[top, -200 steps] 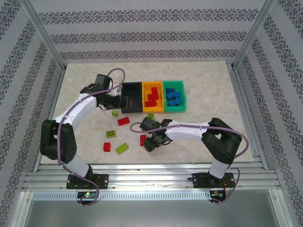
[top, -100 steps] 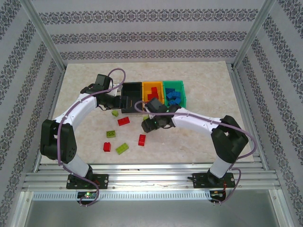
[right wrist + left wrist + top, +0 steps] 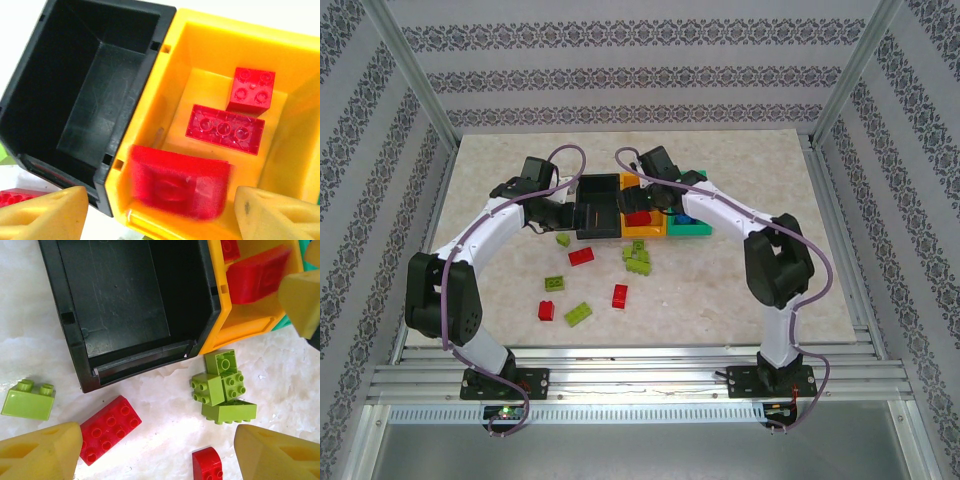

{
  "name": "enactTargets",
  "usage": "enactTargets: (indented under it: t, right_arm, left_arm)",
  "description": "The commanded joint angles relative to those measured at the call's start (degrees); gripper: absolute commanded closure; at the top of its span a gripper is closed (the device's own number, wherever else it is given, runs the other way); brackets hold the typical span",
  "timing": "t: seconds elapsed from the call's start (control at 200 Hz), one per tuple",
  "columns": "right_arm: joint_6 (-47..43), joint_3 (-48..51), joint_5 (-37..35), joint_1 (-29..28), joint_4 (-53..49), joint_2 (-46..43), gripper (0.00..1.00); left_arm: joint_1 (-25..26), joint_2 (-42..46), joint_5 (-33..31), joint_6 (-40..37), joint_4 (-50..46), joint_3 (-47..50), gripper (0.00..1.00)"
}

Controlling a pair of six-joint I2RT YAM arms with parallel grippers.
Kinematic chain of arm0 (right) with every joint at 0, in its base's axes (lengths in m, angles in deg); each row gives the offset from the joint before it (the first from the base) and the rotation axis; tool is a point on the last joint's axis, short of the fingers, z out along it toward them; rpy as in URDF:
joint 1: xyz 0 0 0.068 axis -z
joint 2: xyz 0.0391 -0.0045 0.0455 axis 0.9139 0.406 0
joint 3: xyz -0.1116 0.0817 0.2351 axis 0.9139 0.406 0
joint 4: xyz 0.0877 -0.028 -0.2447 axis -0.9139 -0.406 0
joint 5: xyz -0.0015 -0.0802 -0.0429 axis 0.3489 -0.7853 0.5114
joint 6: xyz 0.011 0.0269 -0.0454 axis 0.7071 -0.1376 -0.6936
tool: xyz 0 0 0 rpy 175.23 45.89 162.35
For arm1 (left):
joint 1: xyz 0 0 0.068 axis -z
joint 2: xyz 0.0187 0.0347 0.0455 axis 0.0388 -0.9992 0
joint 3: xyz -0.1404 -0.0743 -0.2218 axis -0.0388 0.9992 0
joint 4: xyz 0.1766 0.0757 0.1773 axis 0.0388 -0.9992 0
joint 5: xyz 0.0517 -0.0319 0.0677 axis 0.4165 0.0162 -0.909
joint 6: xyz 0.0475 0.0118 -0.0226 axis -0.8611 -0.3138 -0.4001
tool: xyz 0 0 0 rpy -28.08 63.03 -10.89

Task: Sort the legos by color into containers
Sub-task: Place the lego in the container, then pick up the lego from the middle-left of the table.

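My right gripper [image 3: 646, 203] [image 3: 162, 200] hangs open over the orange-yellow container [image 3: 642, 231] [image 3: 210, 55]. A blurred red lego [image 3: 180, 182] sits loose between its fingers, above two other red legos [image 3: 225, 128]. My left gripper [image 3: 572, 214] [image 3: 157, 440] stands open just in front of the empty black container [image 3: 598, 190] [image 3: 75, 335], over bare table. A red lego [image 3: 107, 430] and a lime lego [image 3: 28, 400] lie near its left finger. A cluster of lime legos [image 3: 222, 387] [image 3: 637, 258] lies near its right finger. The green container [image 3: 697, 228] holds blue legos, partly hidden by the right arm.
More legos lie loose on the near table: lime ones [image 3: 554, 283] [image 3: 578, 313] and red ones [image 3: 620, 295] [image 3: 547, 310] [image 3: 581, 256]. The three containers stand side by side mid-table. Metal frame posts border the marble tabletop [image 3: 750, 290].
My right arm swung from the near table up over the orange-yellow container with a red lego, then its jaws opened and let it go. The left arm stayed still.
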State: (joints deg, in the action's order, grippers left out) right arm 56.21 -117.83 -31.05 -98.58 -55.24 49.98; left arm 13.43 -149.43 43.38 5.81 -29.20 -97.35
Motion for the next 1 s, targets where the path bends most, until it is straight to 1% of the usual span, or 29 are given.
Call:
enactTargets:
  t: [0.0, 0.12, 0.29, 0.42, 0.515, 0.615, 0.754, 0.829, 0.939, 0.999]
  right_arm:
    - [-0.8, 0.6, 2.2, 0.4, 0.7, -0.8, 0.22]
    - [-1.6, 4.8, 2.6, 0.5, 2.2, -4.3, 0.21]
    - [-2.8, 14.7, 2.6, 0.5, 7.1, -11.5, 0.20]
    - [-2.9, 24.5, 2.8, 0.4, 13.0, -17.9, 0.20]
    - [-3.0, 29.3, 1.9, 0.4, 14.6, -21.6, 0.22]
    - [-3.3, 32.7, 0.8, 0.4, 14.7, -23.6, 0.23]
    - [-3.1, 38.8, -0.4, 0.4, 19.0, -25.8, 0.24]
    - [-3.0, 41.6, 0.1, 0.3, 22.7, -26.5, 0.24]
    - [-1.9, 47.1, 1.2, 0.2, 31.5, -26.8, 0.24]
    - [-0.9, 48.0, 2.3, 0.2, 33.4, -26.5, 0.25]
  left_arm:
    - [0.6, -0.1, -0.7, -1.2, -0.8, -0.2, 0.20]
    - [0.6, 0.2, -0.9, -1.1, -0.5, 0.0, 0.20]
    - [0.7, -0.1, -1.0, -1.1, -0.6, 0.0, 0.20]
    - [0.7, -1.0, -0.8, -1.3, -0.7, -0.4, 0.20]
    - [0.7, -1.3, -0.9, -1.3, -0.9, -0.3, 0.20]
    - [0.7, -1.5, -1.2, -1.5, -0.5, -0.3, 0.20]
    - [0.8, -1.3, -1.5, -1.4, -1.1, -0.3, 0.20]
    - [0.8, -0.8, -1.7, -1.3, -0.4, 0.1, 0.20]
    - [0.8, -1.0, -1.9, -1.4, -1.0, -0.4, 0.20]
    - [0.9, -0.8, -2.5, -1.1, -0.9, -0.2, 0.20]
